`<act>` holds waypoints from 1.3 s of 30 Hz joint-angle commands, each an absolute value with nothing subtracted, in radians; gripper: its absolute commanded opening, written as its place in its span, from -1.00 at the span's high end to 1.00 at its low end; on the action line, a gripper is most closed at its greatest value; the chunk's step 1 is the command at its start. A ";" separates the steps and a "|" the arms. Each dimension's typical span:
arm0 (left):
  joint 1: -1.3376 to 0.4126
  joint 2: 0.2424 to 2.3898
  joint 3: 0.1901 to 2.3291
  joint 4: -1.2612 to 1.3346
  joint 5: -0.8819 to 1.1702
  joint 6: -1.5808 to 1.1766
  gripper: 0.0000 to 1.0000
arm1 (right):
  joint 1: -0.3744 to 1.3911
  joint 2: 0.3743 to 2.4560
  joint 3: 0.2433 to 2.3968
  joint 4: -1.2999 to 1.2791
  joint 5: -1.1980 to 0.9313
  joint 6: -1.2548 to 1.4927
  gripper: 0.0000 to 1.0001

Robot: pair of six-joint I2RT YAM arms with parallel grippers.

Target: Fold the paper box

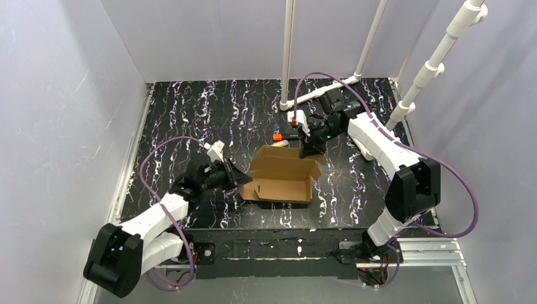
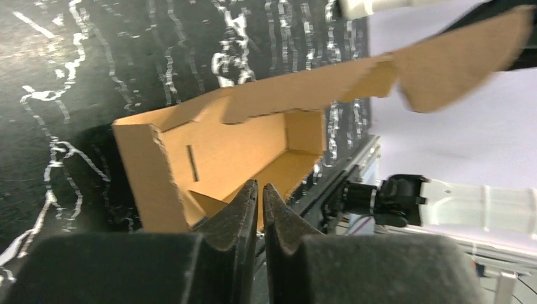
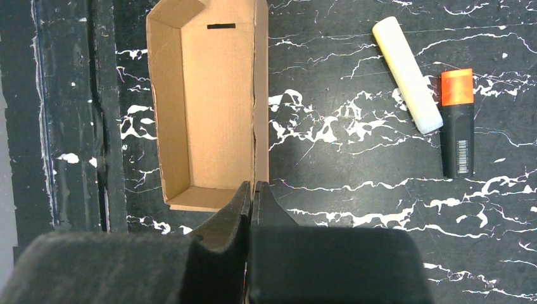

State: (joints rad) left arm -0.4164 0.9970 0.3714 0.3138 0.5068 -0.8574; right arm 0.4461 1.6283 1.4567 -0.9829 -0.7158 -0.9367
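Note:
The brown paper box (image 1: 282, 180) lies open on the black marbled table (image 1: 190, 114), its side walls standing. In the left wrist view the paper box (image 2: 234, 145) has its long lid flap (image 2: 443, 63) lifted toward the upper right. My right gripper (image 1: 308, 152) is at the box's far right corner. Seen from the right wrist, the right gripper (image 3: 252, 185) is shut on the thin upright edge of the paper box (image 3: 215, 107). My left gripper (image 1: 247, 180) sits at the box's left end. The left gripper (image 2: 260, 185) shows only a hairline slit and no cardboard between its tips.
A pale yellow marker (image 3: 407, 74) and an orange-capped black highlighter (image 3: 457, 120) lie on the table beyond the box; the orange cap (image 1: 277, 137) also shows from above. White pipes (image 1: 288, 50) stand at the back. Purple cables loop off both arms.

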 commanded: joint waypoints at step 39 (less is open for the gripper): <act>-0.472 1.343 0.510 0.395 0.292 -0.857 1.00 | 0.451 1.631 1.452 -0.965 -0.752 -0.930 0.97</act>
